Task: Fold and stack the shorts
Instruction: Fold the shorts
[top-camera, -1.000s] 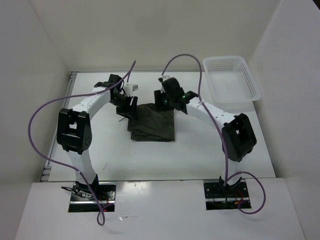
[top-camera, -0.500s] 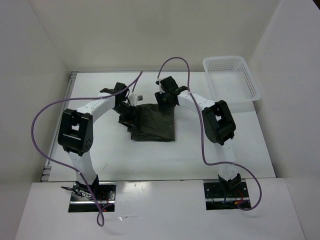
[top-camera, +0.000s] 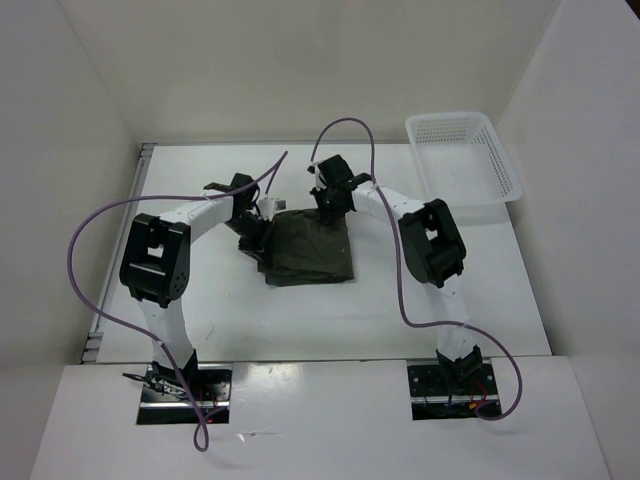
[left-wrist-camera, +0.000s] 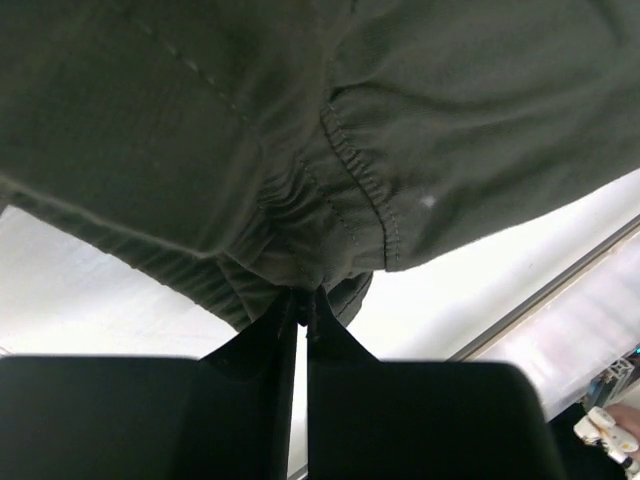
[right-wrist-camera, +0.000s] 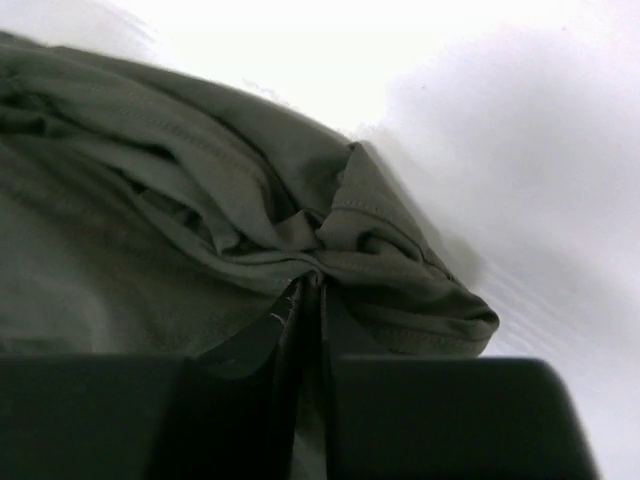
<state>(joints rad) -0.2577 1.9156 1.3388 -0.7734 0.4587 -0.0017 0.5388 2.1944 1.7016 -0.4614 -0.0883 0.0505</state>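
Observation:
The dark olive-green shorts (top-camera: 312, 250) lie in a rough square on the white table, mid-centre in the top view. My left gripper (top-camera: 262, 226) is at the cloth's left edge, near its front left corner, shut on the shorts; in the left wrist view its fingertips (left-wrist-camera: 302, 298) pinch a gathered, stitched fold of the shorts (left-wrist-camera: 330, 150). At the far right corner, my right gripper (top-camera: 333, 207) is shut on the shorts too; its fingertips (right-wrist-camera: 315, 285) clamp a bunched hem of the shorts (right-wrist-camera: 200, 220) against the table.
A white plastic lattice basket (top-camera: 462, 160) stands at the back right of the table (top-camera: 200, 310). White walls close in the table on three sides. Purple cables loop over both arms.
The right gripper has closed on the far edge of the shorts, the left one on the left edge. The right arm folded back and lowered its gripper to the cloth's far right corner; the left gripper shifted slightly toward the front.

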